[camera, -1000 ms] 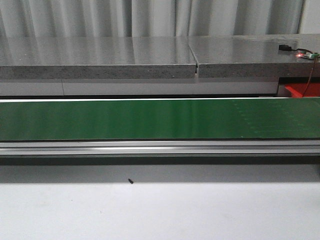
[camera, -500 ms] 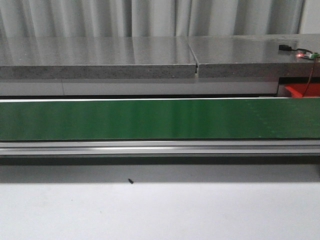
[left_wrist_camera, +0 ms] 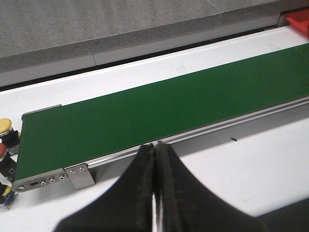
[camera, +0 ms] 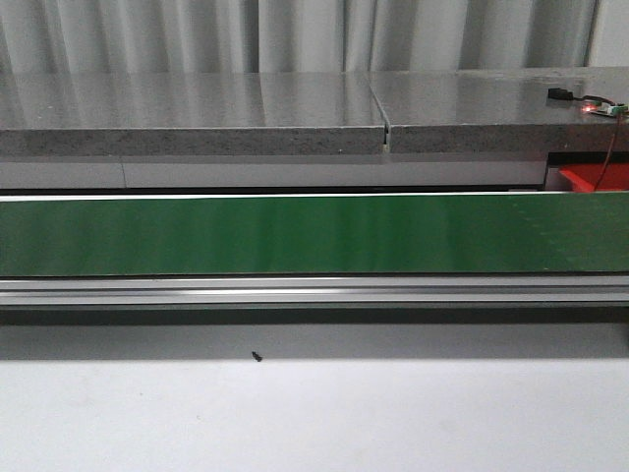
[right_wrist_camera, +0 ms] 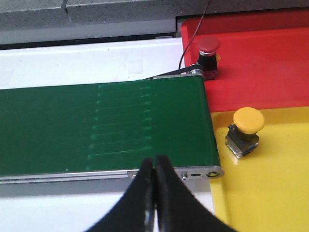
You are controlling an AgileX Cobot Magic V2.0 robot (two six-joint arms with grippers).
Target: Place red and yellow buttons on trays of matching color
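Buttons are already sitting where they belong at the right end of the green belt (right_wrist_camera: 101, 125): a red button (right_wrist_camera: 208, 48) on the red tray (right_wrist_camera: 270, 63), a yellow button (right_wrist_camera: 247, 123) on the yellow tray (right_wrist_camera: 270, 193). More buttons (left_wrist_camera: 6, 130) are waiting at the left end. Both the left gripper (left_wrist_camera: 154, 193) and the right gripper (right_wrist_camera: 154, 193) are hovering near the belt, fingers pressed together and holding nothing, seemingly awaiting the next arrival.

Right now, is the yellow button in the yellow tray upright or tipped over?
Upright. In the right wrist view the yellow button rests on its grey base with the cap on top, inside the yellow tray.
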